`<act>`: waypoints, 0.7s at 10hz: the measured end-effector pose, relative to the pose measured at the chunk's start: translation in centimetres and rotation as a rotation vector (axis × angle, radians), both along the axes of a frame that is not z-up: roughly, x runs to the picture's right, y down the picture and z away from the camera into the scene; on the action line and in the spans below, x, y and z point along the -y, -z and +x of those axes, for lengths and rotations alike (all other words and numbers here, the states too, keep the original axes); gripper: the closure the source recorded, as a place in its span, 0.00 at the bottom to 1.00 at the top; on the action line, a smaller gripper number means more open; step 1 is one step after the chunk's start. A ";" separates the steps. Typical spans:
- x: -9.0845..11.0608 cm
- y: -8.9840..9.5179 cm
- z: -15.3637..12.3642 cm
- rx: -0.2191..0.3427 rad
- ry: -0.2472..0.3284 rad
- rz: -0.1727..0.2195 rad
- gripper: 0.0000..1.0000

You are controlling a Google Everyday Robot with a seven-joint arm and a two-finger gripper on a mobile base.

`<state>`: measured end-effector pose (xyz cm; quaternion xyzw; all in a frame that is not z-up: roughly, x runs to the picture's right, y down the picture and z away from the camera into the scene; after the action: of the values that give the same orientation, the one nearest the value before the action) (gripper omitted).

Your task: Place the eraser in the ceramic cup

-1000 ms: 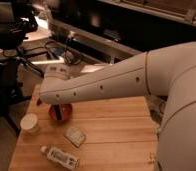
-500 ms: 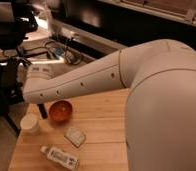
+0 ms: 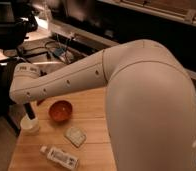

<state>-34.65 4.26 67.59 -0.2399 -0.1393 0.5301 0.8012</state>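
Over the cup [image 3: 30, 125], at the desk's [image 3: 91, 120] left edge, the pincer [image 3: 29, 113] points down.
A dark bar, pincer finger or held object unclear, hangs at the rim; pincer grip unclear. Bowl [image 3: 60, 111] just beside.

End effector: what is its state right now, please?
End effector: directly above the ceramic cup at the table's left edge; open or closed cannot be told.
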 end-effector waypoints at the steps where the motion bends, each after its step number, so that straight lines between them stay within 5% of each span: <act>1: -0.2 0.1 -0.7 0.019 0.000 -0.005 0.62; 5: -0.8 -0.5 -2.9 0.062 0.008 -0.002 0.25; 7: -1.5 -1.5 -3.7 0.061 0.015 -0.006 0.20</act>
<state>-38.32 5.76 69.06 -0.2596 -0.1603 0.5169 0.7998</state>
